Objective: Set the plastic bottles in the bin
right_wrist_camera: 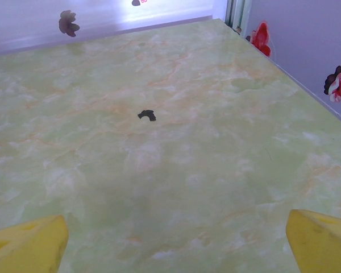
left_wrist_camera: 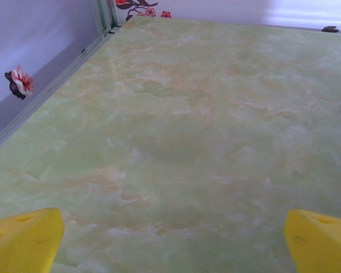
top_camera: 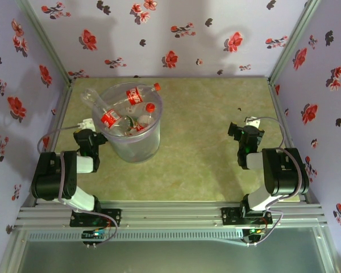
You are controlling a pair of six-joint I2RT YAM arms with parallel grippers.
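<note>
two robot arms over a green marbled tabletop, bottles piled in a bin.
at the near edge sit both arm bases. the left gripper is released, yellow fingers spread wide above bare tabletop, grasping nothing. the right gripper, nearer the right edge, is the same. a small dark speck lies beyond it. the bin stands far left, just beside the left gripper, with bottles inside it.

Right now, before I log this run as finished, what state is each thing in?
plastic bottles: piled inside the bin, two poking over its rim
bin: upright, on the table's left half
left gripper: open, empty
right gripper: open, empty
dark scrap: lying loose on the table
</note>
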